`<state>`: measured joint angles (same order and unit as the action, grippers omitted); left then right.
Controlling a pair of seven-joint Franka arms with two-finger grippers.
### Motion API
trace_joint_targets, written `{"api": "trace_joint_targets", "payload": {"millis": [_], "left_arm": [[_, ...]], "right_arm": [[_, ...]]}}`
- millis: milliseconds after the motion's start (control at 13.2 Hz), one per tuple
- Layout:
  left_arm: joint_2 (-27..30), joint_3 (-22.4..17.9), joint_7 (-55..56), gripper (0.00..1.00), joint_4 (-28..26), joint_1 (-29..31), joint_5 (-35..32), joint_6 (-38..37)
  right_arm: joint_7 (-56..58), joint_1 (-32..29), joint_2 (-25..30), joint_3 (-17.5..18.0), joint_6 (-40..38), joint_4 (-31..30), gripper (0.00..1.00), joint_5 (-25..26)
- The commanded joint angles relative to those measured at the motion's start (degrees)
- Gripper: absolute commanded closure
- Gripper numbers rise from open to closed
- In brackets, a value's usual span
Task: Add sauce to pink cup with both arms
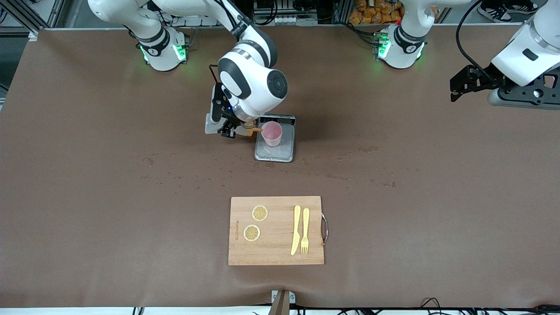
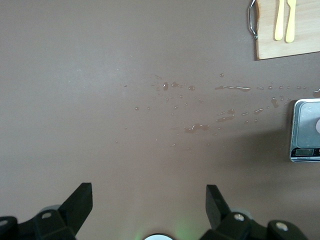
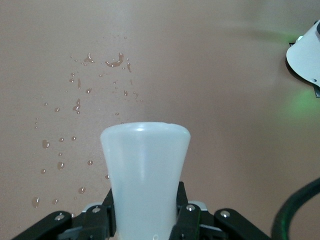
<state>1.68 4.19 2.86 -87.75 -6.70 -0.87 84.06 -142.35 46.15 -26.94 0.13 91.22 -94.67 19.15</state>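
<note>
The pink cup (image 1: 271, 133) stands upright on a grey scale (image 1: 275, 152) at the table's middle. My right gripper (image 1: 229, 127) hovers beside the cup, toward the right arm's end. It is shut on the sauce bottle, which is tilted with its orange nozzle (image 1: 255, 130) at the cup's rim. In the right wrist view the fingers (image 3: 187, 217) clamp the whitish bottle body (image 3: 145, 165); the cap is hidden there. My left gripper (image 1: 457, 87) waits open and empty, high over the left arm's end of the table; its own view (image 2: 149, 200) shows the wide gap.
A wooden cutting board (image 1: 275, 256) with two lemon slices, a yellow knife and a fork lies nearer to the front camera than the scale. Water drops (image 1: 197, 177) are scattered on the brown table between them. The scale (image 2: 306, 130) shows in the left wrist view.
</note>
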Motion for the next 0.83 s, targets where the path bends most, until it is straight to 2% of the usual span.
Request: {"api": "trace_joint_targets", "payload": {"millis": [0,76,756], "left_arm": [[-0.1,0.2,1.01,0.0,0.3,0.2,-0.36,0.4],[-0.1,0.2,1.01,0.0,0.3,0.2,-0.36,0.4],[-0.01,0.2,1.09,0.0,0.56,0.2,-0.19,0.49]], "right_arm": [[2.77,-1.76,2.06,-0.04,-1.4,1.16,0.77,0.54],[3.91,-3.16,3.11,0.14,-1.05,1.24,0.77,-0.16],[23.32,-18.27,12.69,-0.04,7.2,-2.17,0.8,-18.69]]}}
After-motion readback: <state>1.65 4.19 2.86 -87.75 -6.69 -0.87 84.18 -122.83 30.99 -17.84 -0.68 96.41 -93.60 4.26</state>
